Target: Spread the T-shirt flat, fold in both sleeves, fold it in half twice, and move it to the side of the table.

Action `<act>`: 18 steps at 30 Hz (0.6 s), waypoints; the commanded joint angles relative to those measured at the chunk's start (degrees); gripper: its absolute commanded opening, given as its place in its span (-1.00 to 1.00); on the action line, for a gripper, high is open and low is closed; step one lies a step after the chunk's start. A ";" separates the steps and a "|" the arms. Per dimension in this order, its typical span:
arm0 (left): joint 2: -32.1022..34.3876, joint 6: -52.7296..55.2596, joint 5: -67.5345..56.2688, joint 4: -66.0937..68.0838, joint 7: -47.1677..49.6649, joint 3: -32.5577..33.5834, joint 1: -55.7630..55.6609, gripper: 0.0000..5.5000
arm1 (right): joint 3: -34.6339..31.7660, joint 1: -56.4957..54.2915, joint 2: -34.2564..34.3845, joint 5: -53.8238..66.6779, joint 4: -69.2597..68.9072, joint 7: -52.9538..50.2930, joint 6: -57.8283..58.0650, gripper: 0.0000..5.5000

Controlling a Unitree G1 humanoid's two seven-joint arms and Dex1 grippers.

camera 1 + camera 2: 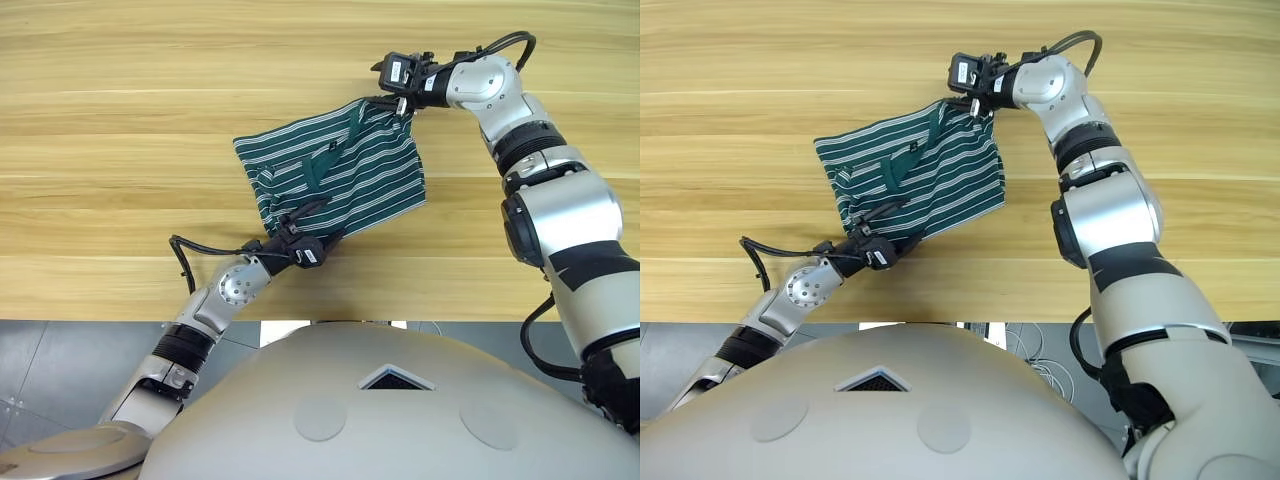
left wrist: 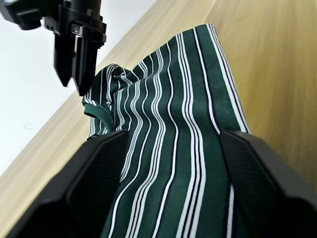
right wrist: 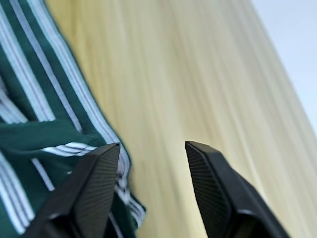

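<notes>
A green T-shirt [image 1: 340,175] with white stripes lies folded into a rough square near the middle of the wooden table [image 1: 120,100]. My left gripper [image 1: 315,228] is at the shirt's near edge. In the left wrist view its fingers [image 2: 99,188] stand wide apart, open, with the striped cloth [image 2: 173,148] running between them. My right gripper [image 1: 400,105] hovers at the shirt's far right corner. It is open, with bare table in the gap and the shirt's edge [image 3: 29,124] beside one finger [image 3: 94,183]. The right gripper [image 2: 74,59] also appears beyond the cloth in the left wrist view.
Bare wood surrounds the shirt on all sides, with wide room to the left and at the back. The table's near edge [image 1: 120,318] runs just behind my left arm, with grey floor below it.
</notes>
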 commanded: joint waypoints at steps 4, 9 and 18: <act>-0.54 0.69 -2.28 -1.69 0.55 1.03 1.75 0.22 | -6.19 8.33 -5.00 11.41 -14.33 10.33 -7.81 0.00; -2.09 0.77 -12.14 -9.37 -0.10 3.98 4.33 0.22 | -5.98 27.50 -7.66 23.01 -36.46 22.02 0.84 0.00; -3.37 4.17 -14.76 -12.36 0.37 8.76 3.37 0.22 | -2.05 37.24 -4.04 21.19 -40.52 19.00 9.01 0.00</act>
